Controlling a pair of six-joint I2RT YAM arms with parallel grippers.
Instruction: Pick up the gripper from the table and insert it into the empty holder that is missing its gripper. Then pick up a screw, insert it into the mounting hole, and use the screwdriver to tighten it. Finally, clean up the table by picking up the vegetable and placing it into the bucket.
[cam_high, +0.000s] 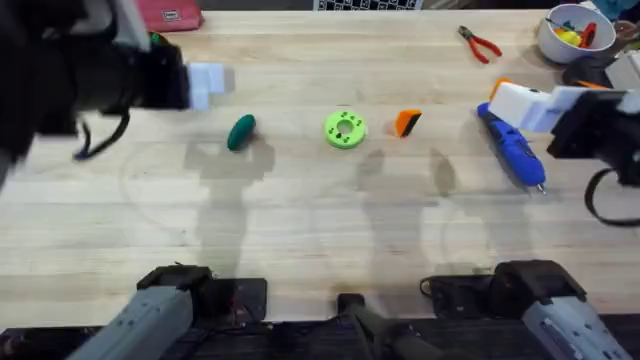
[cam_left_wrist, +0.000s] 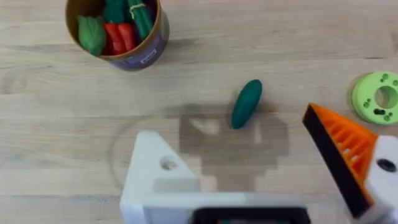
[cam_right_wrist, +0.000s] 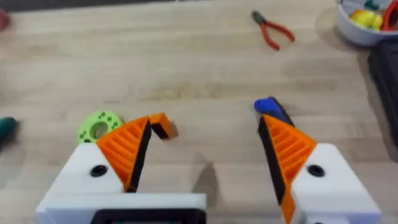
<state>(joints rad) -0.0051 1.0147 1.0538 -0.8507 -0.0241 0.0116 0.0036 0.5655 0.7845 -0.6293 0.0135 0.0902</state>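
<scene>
- The gripper (cam_high: 408, 122), a small orange wedge with a black edge, lies on the table (cam_high: 300, 230) just beside the green disc (cam_high: 345, 129), between the vegetable (cam_high: 241, 132) and the screwdriver (cam_high: 512, 148).
- It looks light, stiff and hard; I'd expect it to skate on the wood if nudged, so a pinch across its flat sides seems the safest hold.
- The right gripper (cam_right_wrist: 205, 155) hangs wide open, holding nothing, with both orange pads fitted; the wedge (cam_right_wrist: 163, 126) sits just past one of its fingers.
- The left gripper (cam_left_wrist: 261, 180) is also spread wide and empty. One finger carries an orange pad; the other is a bare white holder (cam_left_wrist: 155, 174) with an open hole, which I take for the empty mount.
- The left wrist view shows the bucket (cam_left_wrist: 118, 31) with toy vegetables already inside, well apart from the green vegetable (cam_left_wrist: 246, 103).
- The overhead and right wrist views take in the red pliers (cam_high: 480, 44) and white bowl (cam_high: 575, 35) at the far edge.
</scene>
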